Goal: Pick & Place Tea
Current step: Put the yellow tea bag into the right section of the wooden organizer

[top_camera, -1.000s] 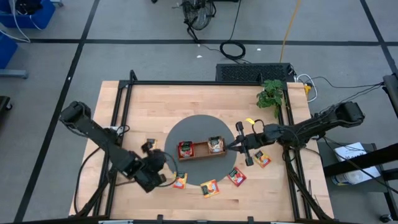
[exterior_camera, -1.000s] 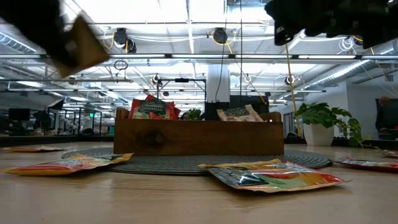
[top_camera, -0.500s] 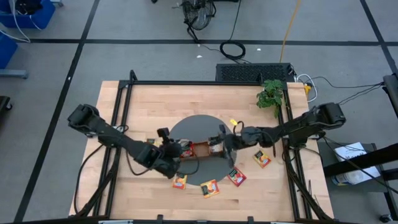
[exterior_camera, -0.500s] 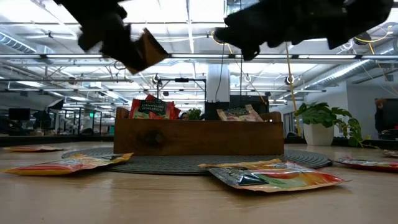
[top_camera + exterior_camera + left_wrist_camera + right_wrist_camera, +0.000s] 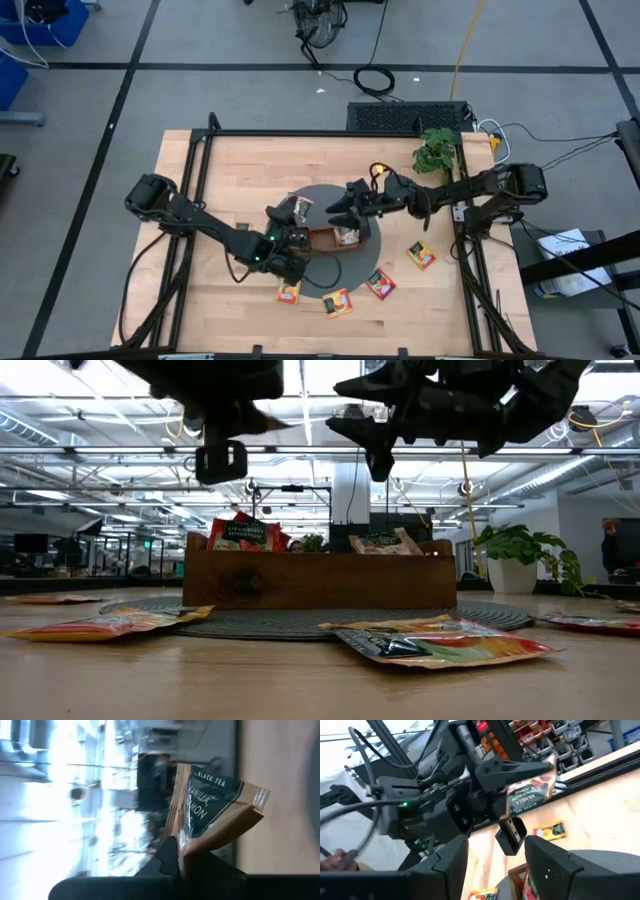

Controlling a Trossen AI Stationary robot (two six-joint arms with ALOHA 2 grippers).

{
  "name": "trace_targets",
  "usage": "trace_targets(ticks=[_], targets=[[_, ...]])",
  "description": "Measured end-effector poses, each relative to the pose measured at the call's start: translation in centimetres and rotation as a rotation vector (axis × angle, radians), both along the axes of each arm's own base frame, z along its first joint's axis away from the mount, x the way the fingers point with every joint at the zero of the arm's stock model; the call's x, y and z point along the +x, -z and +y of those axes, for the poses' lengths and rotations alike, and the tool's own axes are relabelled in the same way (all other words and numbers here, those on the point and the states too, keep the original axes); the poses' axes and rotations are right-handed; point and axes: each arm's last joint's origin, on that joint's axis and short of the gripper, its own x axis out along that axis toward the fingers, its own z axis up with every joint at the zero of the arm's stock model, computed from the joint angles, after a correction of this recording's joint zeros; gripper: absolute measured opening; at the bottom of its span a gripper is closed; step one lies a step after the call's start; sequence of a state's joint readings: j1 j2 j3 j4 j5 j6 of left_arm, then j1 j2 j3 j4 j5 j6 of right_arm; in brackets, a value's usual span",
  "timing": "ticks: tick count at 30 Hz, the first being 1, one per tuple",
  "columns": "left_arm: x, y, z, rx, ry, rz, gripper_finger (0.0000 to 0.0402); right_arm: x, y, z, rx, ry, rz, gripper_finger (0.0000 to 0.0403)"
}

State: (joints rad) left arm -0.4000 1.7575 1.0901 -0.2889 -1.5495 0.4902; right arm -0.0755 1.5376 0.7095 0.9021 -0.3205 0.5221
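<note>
The left gripper (image 5: 297, 212) is holding one dark vanilla black-tea packet (image 5: 215, 810) pinched in its fingers (image 5: 167, 860), above the wooden tray (image 5: 325, 240) that is sitting on the round grey mat (image 5: 325, 275). In the tray, two bunches of packets are standing: red ones (image 5: 240, 532) at one end, whitish ones (image 5: 380, 542) at the other. Three orange-yellow packets (image 5: 336, 301) and a red one are lying loose on the desk (image 5: 240, 160) in front of the mat. The right gripper (image 5: 342, 203) is hovering just beside the left, its fingers (image 5: 547, 865) standing apart and holding nothing. One potted plant (image 5: 436, 152) is standing near the desk's far corner.
</note>
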Motion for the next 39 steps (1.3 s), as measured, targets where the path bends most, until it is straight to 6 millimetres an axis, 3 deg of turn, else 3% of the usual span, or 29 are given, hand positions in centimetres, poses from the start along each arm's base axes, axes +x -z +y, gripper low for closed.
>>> trace_targets(ticks=[9, 20, 39], targets=[[2.0, -1.6, 1.2, 0.074, -0.067, 0.138, 0.0010, 0.0, -0.3, -0.8, 0.013, -0.022, -0.020, 0.0179], [3.7, -5.3, -0.1, -0.010, 0.034, 0.024, 0.0010, -0.1, -0.2, -1.6, -0.013, 0.008, -0.019, 0.0178], [4.5, -5.5, 0.7, -0.060, 0.114, 0.002, 0.0010, -0.2, -1.5, -1.4, -0.002, -0.020, -0.147, 0.0178]])
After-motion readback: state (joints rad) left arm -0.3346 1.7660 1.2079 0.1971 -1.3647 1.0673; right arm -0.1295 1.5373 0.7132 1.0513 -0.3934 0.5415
